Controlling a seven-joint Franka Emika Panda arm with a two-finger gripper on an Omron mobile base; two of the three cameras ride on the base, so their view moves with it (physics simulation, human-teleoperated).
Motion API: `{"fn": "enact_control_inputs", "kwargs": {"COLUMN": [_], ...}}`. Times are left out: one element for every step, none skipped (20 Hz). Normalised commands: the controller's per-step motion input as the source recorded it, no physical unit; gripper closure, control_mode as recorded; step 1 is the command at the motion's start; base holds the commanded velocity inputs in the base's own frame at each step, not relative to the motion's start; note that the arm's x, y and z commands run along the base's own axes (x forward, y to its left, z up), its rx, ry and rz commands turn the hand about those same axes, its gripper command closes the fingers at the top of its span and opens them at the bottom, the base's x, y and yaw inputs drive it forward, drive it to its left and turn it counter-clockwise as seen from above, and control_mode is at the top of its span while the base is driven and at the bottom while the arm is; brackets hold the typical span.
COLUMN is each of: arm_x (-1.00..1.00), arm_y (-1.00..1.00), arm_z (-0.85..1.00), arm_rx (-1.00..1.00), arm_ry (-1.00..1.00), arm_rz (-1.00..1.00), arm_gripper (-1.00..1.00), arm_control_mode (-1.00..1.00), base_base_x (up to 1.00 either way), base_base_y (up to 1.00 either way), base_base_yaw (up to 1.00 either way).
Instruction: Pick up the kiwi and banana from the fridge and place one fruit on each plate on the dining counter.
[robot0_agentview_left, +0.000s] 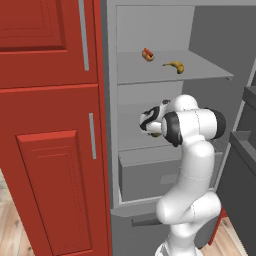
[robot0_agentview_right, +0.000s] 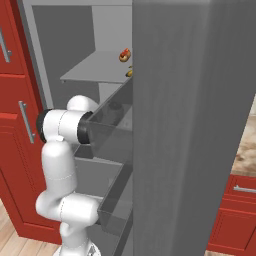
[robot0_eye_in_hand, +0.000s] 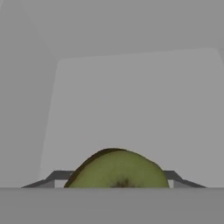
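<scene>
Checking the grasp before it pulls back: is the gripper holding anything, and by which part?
The kiwi sits between the gripper's fingers, at its sides; a firm grip cannot be told.

Olive-green kiwi (robot0_eye_in_hand: 117, 170) between gripper (robot0_eye_in_hand: 114, 183) fingertips, apparently gripped, spotted banana (robot0_agentview_left: 174, 66) on fridge (robot0_agentview_left: 210, 45) upper shelf

Fridge door (robot0_agentview_right: 195, 125) beside arm

2 base views face fridge (robot0_agentview_left: 210, 45).
</scene>
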Motion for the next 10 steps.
{"fn": "enact_control_inputs", "kwargs": {"arm_x": [0.0,-0.1,-0.27,-0.44,-0.65,-0.77,-0.81,-0.83,-0.82,-0.8], "arm_y": [0.01,0.0,0.0,0.0,0.0,0.0,0.0,0.0,0.0,0.0], "arm_z": [-0.01,0.0,0.0,0.0,0.11,0.2,0.29,0.39,0.41,0.4], "arm_rx": [0.0,0.0,0.0,0.0,0.0,0.0,0.0,0.0,0.0,0.0], "arm_ry": [0.0,0.0,-0.11,-0.19,-0.24,-0.26,-0.29,-0.29,-0.25,-0.21], "arm_rz": [0.0,0.0,0.0,0.0,0.0,-0.03,-0.04,-0.06,-0.07,-0.07], "arm_gripper": [1.0,1.0,1.0,1.0,1.0,1.0,1.0,1.0,1.0,1.0], "arm_control_mode": [-1.0,-1.0,-1.0,-1.0,-1.0,-1.0,-1.0,-1.0,-1.0,-1.0], "base_base_x": [0.0,0.0,0.0,0.0,0.0,0.0,0.0,0.0,0.0,0.0], "base_base_y": [0.0,0.0,0.0,0.0,0.0,0.0,0.0,0.0,0.0,0.0], "base_base_yaw": [0.0,0.0,0.0,0.0,0.0,0.0,0.0,0.0,0.0,0.0]}}
